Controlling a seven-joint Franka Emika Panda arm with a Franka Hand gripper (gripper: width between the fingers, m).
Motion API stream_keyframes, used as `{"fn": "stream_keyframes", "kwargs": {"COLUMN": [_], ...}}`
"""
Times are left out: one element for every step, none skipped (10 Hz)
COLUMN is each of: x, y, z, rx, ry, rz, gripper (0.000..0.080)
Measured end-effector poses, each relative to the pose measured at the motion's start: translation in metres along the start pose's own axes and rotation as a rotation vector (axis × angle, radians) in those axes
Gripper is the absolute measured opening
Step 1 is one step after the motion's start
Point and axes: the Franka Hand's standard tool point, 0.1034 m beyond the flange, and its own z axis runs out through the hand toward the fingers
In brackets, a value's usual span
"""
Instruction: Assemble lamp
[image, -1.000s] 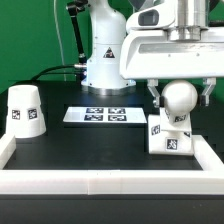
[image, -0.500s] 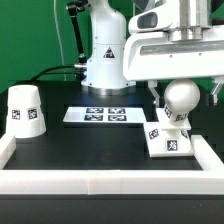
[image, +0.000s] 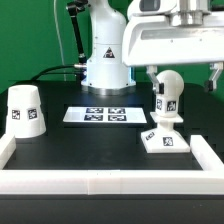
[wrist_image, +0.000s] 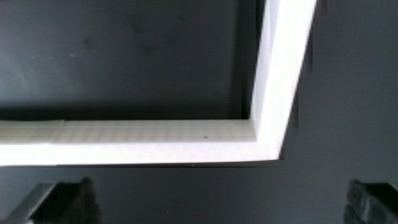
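Shade (image: 25, 110): stands mouth down at the exterior view's left, close to the white border wall (image: 100, 181), well apart from the other lamp parts and untouched.
Marker board (image: 102, 116): lies flat mid-table, between the shade and the base; nothing rests on it.
Robot pedestal (image: 105, 52): behind the marker board, at the far edge of the table.
Bulb (image: 167, 92): stands upright on its stem in the middle of the base, at the exterior view's right. Whether it is fully seated cannot be told.
Base (image: 166, 141): flat on the table, turned slightly askew, near the border wall's right side.
Gripper (image: 181, 78): hangs over the bulb with jaws spread wide, the left finger right up against its side and only the right one well clear of it, gripping nothing. In the wrist view the gripper (wrist_image: 217, 205) shows two fingertips (wrist_image: 63, 200) far apart with only dark table and a corner of the border wall (wrist_image: 267, 110) between them.
Step in hand: the bulb-to-base joint looks made, or the claw is between grips on it; the shade is the one part not yet fitted.
Next move: judged, either one more grip to tighten the bulb, or a traverse across the marker board to the shade, a pinch on its tapered wall, then a carry and a centred lowering over the bulb without knocking it.
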Motion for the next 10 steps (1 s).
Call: {"fn": "stream_keyframes", "kwargs": {"x": [-0.006, -0.011, -0.010, -0.010, -0.010, -0.011, -0.010, -0.011, -0.015, -0.022], "y": [0.001, 0.002, 0.002, 0.002, 0.002, 0.002, 0.001, 0.002, 0.003, 0.002], "z": [-0.004, -0.006, -0.005, -0.004, -0.004, -0.004, -0.004, -0.003, -0.005, -0.006], "rx": [0.000, 0.000, 0.000, 0.000, 0.000, 0.000, 0.001, 0.002, 0.000, 0.001], "ry": [-0.003, -0.007, -0.007, -0.007, -0.008, -0.008, -0.004, 0.009, 0.018, 0.001], "rz": [-0.005, -0.002, -0.002, -0.002, -0.002, -0.003, -0.043, -0.129, -0.268, -0.360], "gripper": [0.0699, 0.0699, 0.0699, 0.0699, 0.0699, 0.0699, 0.0699, 0.0699, 0.0699, 0.0699]}}
